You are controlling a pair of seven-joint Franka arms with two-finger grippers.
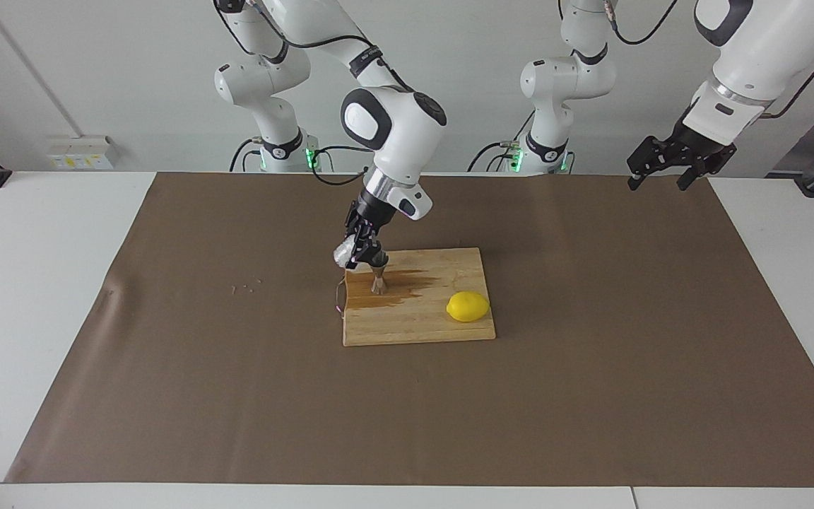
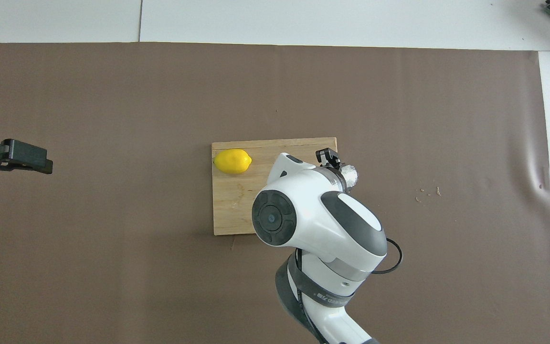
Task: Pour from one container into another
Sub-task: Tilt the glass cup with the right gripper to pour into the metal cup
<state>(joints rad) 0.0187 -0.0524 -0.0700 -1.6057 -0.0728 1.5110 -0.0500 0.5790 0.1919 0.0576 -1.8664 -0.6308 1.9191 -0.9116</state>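
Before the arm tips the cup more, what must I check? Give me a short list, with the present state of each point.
1. Right hand shut on the clear cup: ok.
2. Cup tilted toward the jigger: ok.
3. Jigger upright on the cutting board: ok.
4. Cup's lip exactly over the jigger's mouth: cannot tell, the hand hides it.
5. Board dry: not ok, a dark wet stain spreads beside the jigger.
6. Lemon apart from the jigger; left hand open, waiting off the board: ok.
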